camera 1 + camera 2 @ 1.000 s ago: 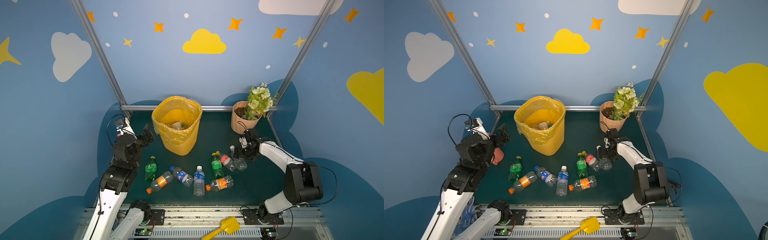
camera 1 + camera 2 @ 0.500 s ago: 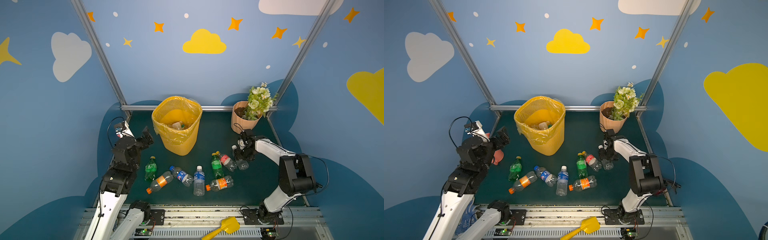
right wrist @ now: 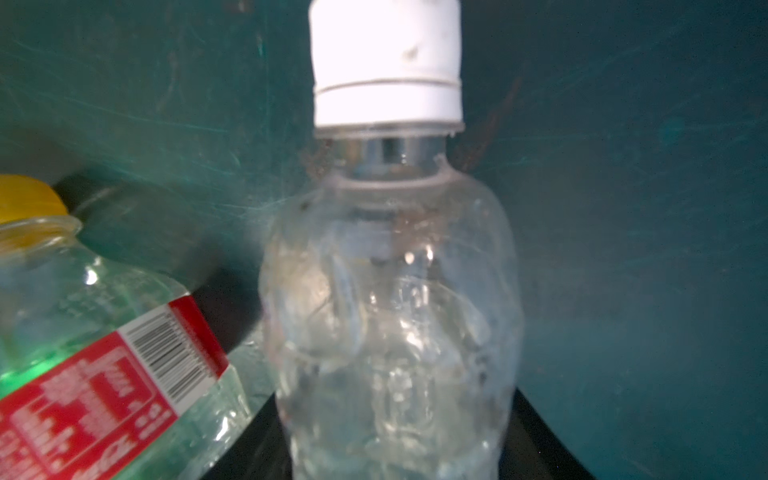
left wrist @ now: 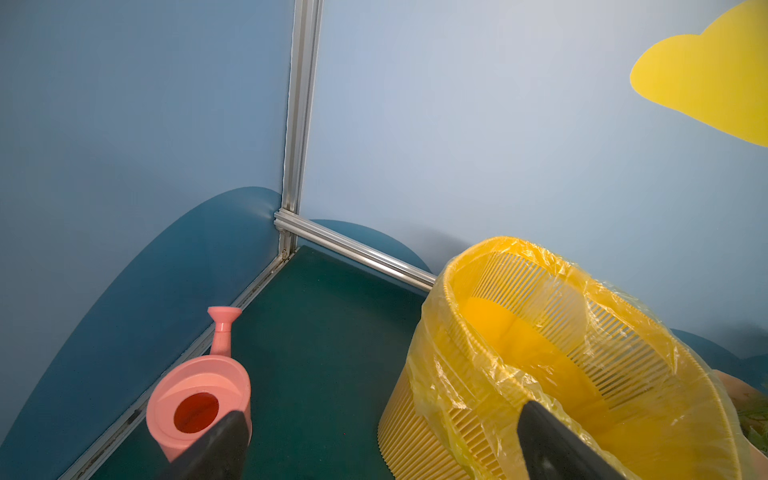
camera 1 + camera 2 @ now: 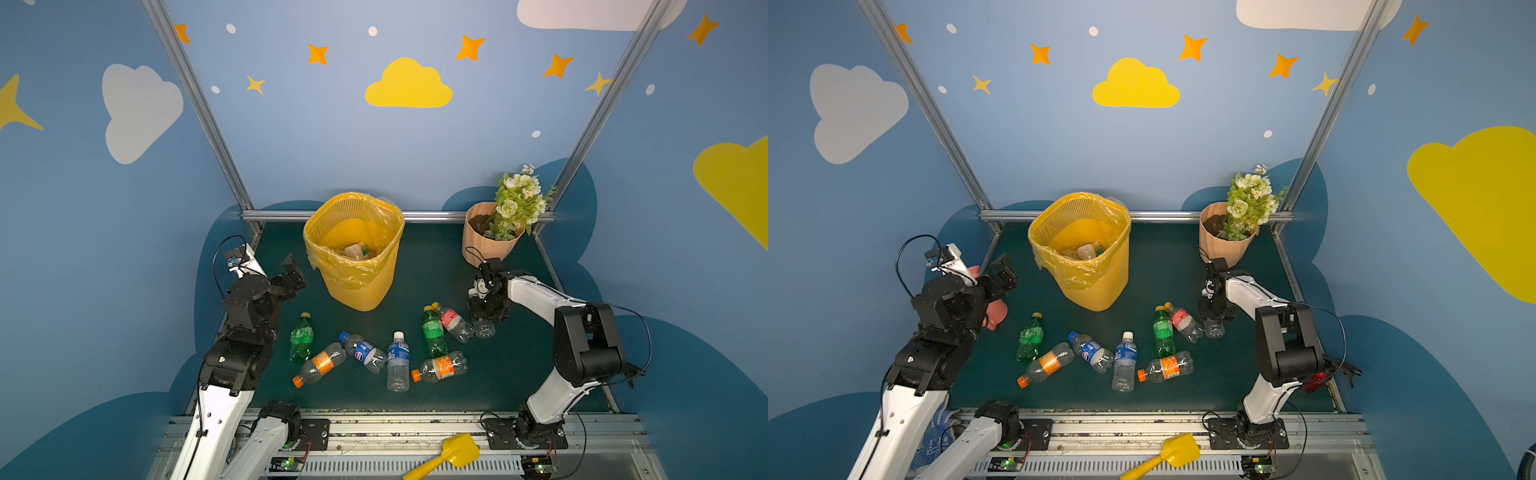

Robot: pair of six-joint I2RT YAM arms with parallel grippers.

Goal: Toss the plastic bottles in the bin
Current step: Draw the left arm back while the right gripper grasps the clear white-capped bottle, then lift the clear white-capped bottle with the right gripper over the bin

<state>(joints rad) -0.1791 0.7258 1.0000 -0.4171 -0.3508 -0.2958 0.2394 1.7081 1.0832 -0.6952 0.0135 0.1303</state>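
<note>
The right gripper (image 5: 485, 312) reaches down over a clear, crumpled, unlabelled plastic bottle with a white cap (image 3: 390, 299). The bottle lies on the dark green table mat (image 5: 511, 374) near the peach ribbed flower pot (image 5: 482, 251) and well apart from the tall yellow mesh bin with its yellow bag liner (image 5: 357, 286). In the right wrist view the jaws press against both flanks of the bottle's body. The main risk is the soft wall caving in, so that the bottle squirts out or twists on the lift. The clear red-labelled bottle with a yellow cap (image 5: 453, 322) lies just beside it and could be dragged or rolled into the green bottle (image 5: 433, 334). A low carry might clip the bin's rim or loose liner (several bottles already lie inside). The left gripper (image 5: 294, 272) hangs beside the bin, its jaws spread wide and empty.
</note>
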